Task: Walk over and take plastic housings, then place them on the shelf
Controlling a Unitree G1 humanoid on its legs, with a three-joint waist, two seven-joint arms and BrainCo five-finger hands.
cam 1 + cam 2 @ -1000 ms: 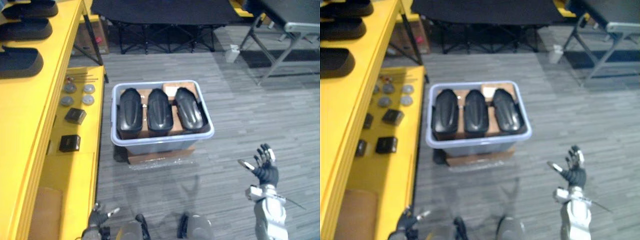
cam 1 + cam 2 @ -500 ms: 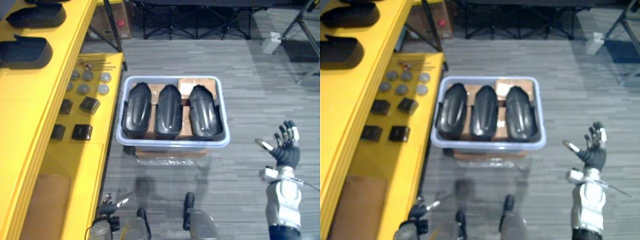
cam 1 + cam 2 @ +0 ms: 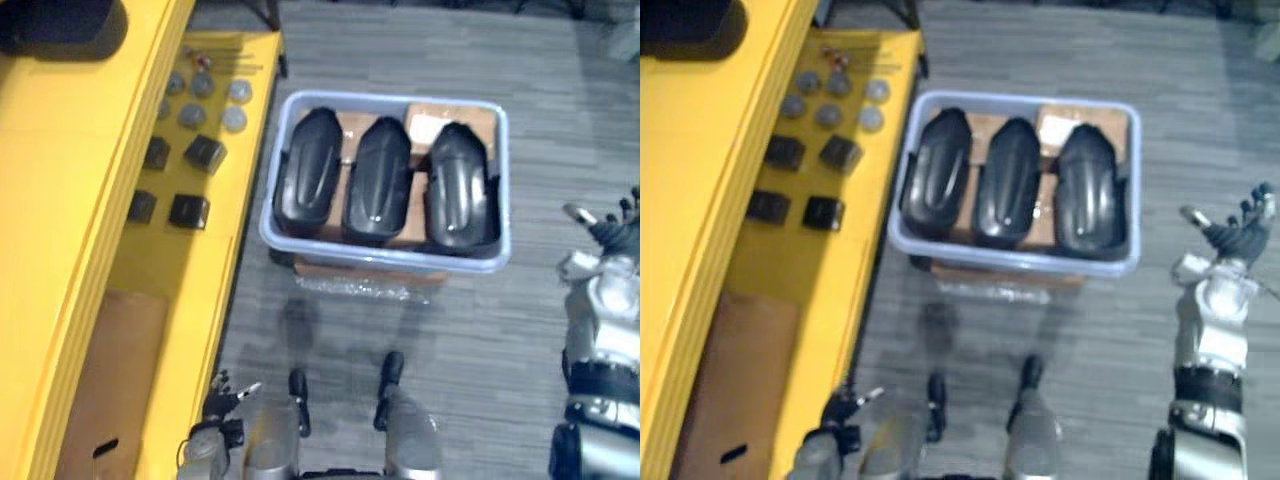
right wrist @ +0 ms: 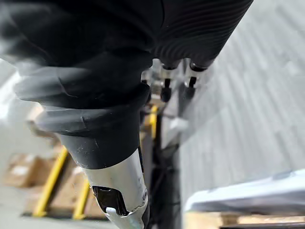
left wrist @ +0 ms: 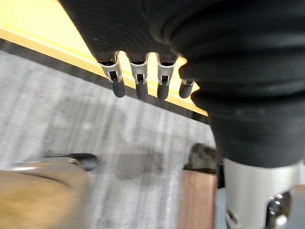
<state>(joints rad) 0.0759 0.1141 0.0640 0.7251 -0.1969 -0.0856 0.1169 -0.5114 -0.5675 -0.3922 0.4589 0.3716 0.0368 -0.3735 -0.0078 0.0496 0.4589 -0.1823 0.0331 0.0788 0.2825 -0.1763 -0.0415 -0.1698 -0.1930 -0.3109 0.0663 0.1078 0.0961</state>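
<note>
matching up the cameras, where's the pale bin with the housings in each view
Left eye view: bin at upper centre, three black housings inside.
Right eye view: same place, upper centre.
Right wrist view: pale rim past the wrist cover, likely the bin.
Left wrist view: cannot tell.
Shared landmark: yellow shelf, left of the bin in both eye views, past the fingers in the left wrist view.

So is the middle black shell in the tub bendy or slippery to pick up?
Probably stiff: the middle shell keeps its domed shape, propped in the tub. Its glossy shine suggests it could slip. The rounded back might rock when set down.
</note>
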